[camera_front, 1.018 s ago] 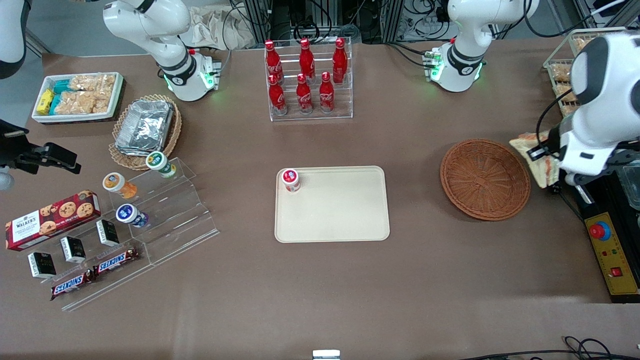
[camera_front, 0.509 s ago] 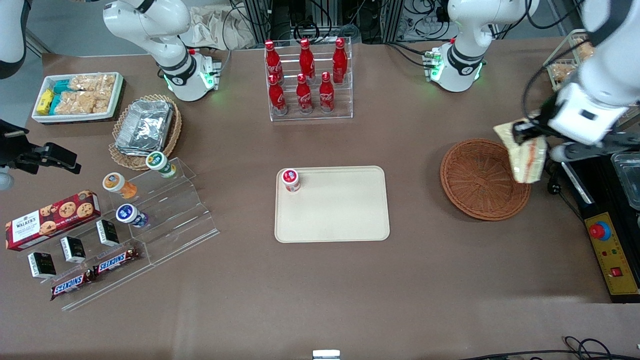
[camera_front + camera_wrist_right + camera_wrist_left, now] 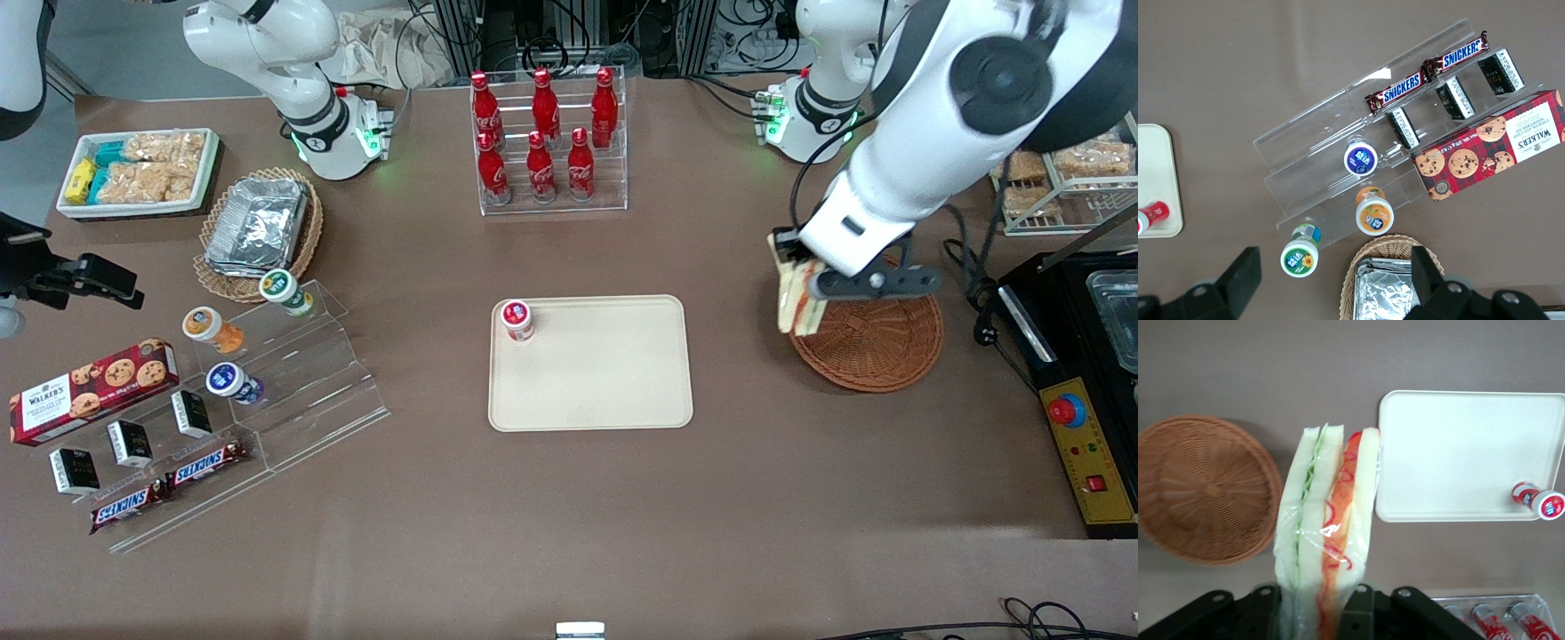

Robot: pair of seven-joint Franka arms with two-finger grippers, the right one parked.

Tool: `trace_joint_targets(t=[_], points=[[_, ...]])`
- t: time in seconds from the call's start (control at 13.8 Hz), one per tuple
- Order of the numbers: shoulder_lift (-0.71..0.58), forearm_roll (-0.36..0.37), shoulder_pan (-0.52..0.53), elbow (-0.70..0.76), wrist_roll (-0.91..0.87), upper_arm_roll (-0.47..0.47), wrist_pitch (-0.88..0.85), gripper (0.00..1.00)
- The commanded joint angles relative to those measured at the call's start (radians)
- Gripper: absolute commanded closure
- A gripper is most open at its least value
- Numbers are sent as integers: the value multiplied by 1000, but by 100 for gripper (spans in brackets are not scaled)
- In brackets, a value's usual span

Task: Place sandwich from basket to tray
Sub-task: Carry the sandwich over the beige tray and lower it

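Observation:
My left gripper (image 3: 798, 286) is shut on the sandwich (image 3: 796, 300), a wrapped wedge of white bread with green, red and orange filling, and holds it in the air over the rim of the reddish-brown basket (image 3: 876, 342) on the side toward the tray. In the left wrist view the sandwich (image 3: 1328, 520) hangs from the gripper (image 3: 1318, 613), with the empty basket (image 3: 1201, 490) beside it and the tray (image 3: 1465, 453) close by. The beige tray (image 3: 613, 373) lies at the table's middle.
A small red-capped jar (image 3: 516, 320) lies on the tray's corner. A clear rack of red cola bottles (image 3: 547, 142) stands farther from the camera than the tray. A black control box (image 3: 1080, 444) and a wire rack of snacks (image 3: 1058, 182) sit at the working arm's end.
The gripper has carried the sandwich from the basket's outer edge across the basket to its rim nearest the tray, and the arm has swung over the table.

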Motion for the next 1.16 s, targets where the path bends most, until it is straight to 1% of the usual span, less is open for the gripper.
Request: trace_joint_targets(t=[0.0, 0.15, 0.29, 0.36, 0.44, 0.58, 0.73, 0.95, 1.09], points=[[107, 6, -56, 23, -65, -15, 76, 100], [193, 44, -90, 17, -100, -15, 163, 100], [267, 121, -145, 1, -191, -15, 262, 100], [301, 140, -151, -3, -222, -15, 308, 100], [336, 143, -170, -3, -235, -14, 345, 100], [400, 195, -187, -21, -266, -12, 418, 100], [439, 229, -202, -45, -303, -11, 496, 100], [488, 273, -211, -50, -306, -11, 518, 100], [502, 276, -216, -53, -306, -11, 526, 100]])
